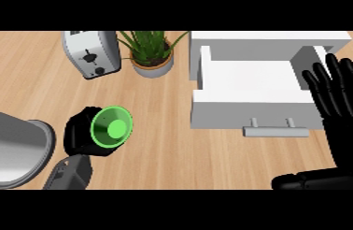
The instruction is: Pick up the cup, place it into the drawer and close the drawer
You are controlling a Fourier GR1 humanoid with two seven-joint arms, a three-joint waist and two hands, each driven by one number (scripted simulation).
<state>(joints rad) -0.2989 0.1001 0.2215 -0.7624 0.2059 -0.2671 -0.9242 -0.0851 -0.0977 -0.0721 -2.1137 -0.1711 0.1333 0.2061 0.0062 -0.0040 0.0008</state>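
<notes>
The left hand (pixel 81 133) had its fingers curled round the green cup (pixel 112 127) at the counter's (pixel 207 163) left; the right hand (pixel 336 98), fingers straight, rested beside the open drawer (pixel 255 113).

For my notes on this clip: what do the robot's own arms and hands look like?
The left hand and the right hand are black; the right one's fingers look slim and rounded. The left forearm is a dark grey, blocky shell. On the right side only black parts show. No cables, sleeves or markings are visible.
</notes>
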